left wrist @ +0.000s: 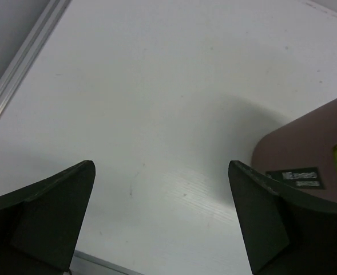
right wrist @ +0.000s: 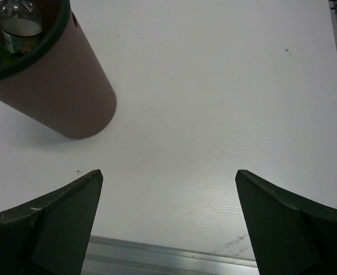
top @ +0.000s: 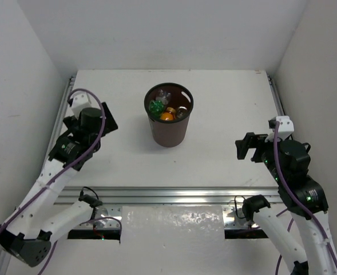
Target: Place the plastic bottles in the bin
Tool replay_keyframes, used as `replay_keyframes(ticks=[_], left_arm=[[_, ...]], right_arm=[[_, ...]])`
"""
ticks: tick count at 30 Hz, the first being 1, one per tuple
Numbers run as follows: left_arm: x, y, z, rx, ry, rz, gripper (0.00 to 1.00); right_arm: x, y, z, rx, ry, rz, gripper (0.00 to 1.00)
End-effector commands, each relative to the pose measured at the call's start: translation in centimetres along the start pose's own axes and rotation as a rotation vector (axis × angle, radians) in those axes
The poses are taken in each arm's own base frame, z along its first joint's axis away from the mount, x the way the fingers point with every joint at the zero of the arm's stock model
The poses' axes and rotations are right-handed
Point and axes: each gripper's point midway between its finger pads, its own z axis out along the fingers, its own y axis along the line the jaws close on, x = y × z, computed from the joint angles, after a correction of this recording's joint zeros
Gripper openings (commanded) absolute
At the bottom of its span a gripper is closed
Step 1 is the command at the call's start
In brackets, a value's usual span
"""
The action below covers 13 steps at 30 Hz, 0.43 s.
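The dark brown bin (top: 168, 129) stands upright at the middle of the table. Inside it lie several plastic bottles: a green one (top: 156, 106), an orange one (top: 167, 116) and a clear one (top: 182, 112). A clear bottle with a label shows in the bin in the right wrist view (right wrist: 20, 23). My left gripper (top: 102, 123) is open and empty, left of the bin. My right gripper (top: 245, 147) is open and empty, right of the bin. The bin's side shows in the left wrist view (left wrist: 305, 149) and the right wrist view (right wrist: 59, 91).
White walls close in the table on three sides. Aluminium rails run along the left edge (top: 62, 109), right edge (top: 277, 94) and near edge (top: 168, 195). No bottle shows on the table surface.
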Motion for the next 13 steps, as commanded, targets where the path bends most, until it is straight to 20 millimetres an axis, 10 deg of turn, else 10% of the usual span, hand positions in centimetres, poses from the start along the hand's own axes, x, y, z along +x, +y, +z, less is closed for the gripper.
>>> replay_keyframes(ticks=[1, 13], left_arm=[[-1.0, 1.7, -0.9, -0.016, -0.104, -0.05, 1.0], [1.1, 3.2, -1.2, 0.0, -0.129, -0.118, 1.0]], right_arm=[[0.6, -0.8, 0.3, 0.033, -0.011, -0.027, 0.99], [4.1, 0.0, 2.5, -0.002, 0.087, -0.003, 0.99]])
